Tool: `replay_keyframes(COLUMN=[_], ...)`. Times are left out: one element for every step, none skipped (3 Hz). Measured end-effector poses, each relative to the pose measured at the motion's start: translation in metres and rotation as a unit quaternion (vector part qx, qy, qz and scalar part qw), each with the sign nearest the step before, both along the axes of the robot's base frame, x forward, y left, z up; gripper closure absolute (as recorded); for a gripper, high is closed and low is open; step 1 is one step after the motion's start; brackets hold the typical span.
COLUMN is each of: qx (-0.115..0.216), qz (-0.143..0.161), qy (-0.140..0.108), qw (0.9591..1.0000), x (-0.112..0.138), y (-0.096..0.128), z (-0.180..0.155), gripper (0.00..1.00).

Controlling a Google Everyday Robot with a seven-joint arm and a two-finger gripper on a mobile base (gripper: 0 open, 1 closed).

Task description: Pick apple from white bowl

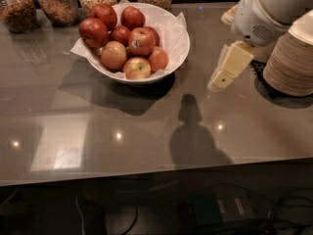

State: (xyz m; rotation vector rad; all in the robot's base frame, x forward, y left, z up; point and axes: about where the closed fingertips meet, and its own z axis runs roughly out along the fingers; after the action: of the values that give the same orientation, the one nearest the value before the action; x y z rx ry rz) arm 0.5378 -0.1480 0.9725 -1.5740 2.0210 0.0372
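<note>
The white bowl (178, 43), lined with crumpled white paper, stands at the back left of the grey table and holds several apples. The apple (141, 41), red with yellow streaks and a small sticker on its side, lies near the middle of the pile on top. Darker red apples (93, 32) lie behind and left of it, and paler ones (137, 68) lie in front. My gripper (226, 70), cream-coloured below a white arm, hangs above the table to the right of the bowl, apart from it, tip pointing down and left. It holds nothing that I can see.
Several glass jars (58, 4) of grains and nuts stand along the back edge behind the bowl. A stack of beige paper bowls (292, 62) sits at the right, just beside the arm. The table's front edge (156, 173) runs across below, with cables on the floor.
</note>
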Motion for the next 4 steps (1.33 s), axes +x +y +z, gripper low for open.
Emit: replay_keyframes(qx=[0.034,0.064,0.093,0.117], qz=[0.012,0.018,0.023,0.024], qy=[-0.032,-0.051,-0.050,-0.040], qw=[0.9988,0.9965,0.9942,0.9921], x=[0.043,0.078,0.110,0.135], y=[0.034,0.066,0.100,0.125], z=[0.009,0.018,0.015,0.006], gripper=[0.00,0.00,0.00,0.00])
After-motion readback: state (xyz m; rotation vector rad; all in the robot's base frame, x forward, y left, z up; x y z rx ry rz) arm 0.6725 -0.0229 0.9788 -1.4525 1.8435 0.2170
